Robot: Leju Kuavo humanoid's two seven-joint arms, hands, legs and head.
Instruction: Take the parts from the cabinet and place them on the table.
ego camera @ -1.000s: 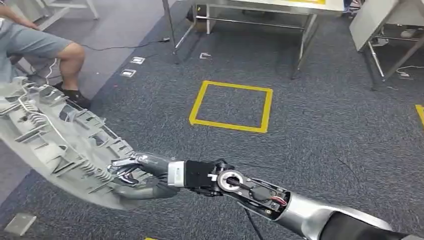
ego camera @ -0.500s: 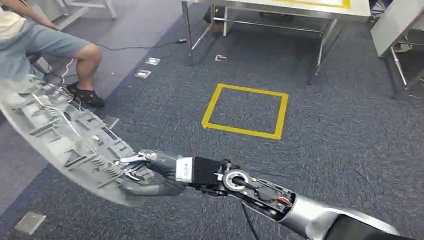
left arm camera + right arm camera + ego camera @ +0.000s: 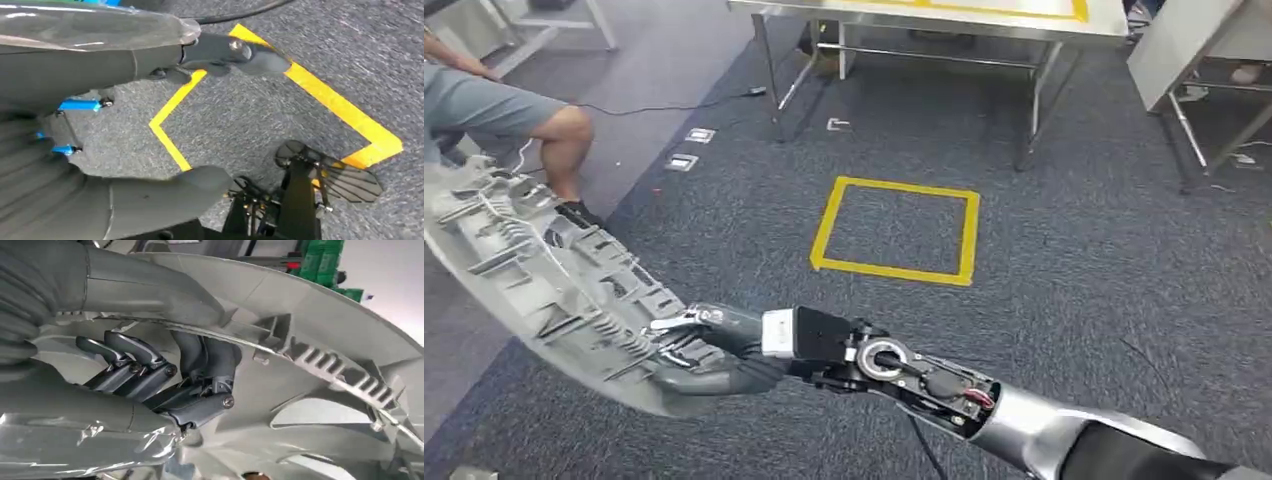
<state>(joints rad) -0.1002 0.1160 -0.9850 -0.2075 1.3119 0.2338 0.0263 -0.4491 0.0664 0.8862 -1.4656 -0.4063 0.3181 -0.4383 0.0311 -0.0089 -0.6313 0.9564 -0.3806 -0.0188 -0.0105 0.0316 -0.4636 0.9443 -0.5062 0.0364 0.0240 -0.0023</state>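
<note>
Grey ribbed plastic part — near end clasped by right hand, stretching leftward.

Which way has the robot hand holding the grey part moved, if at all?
No clear move: the right robot hand with the grey part keeps its place beside the yellow tape square; the camera swayed.
</note>
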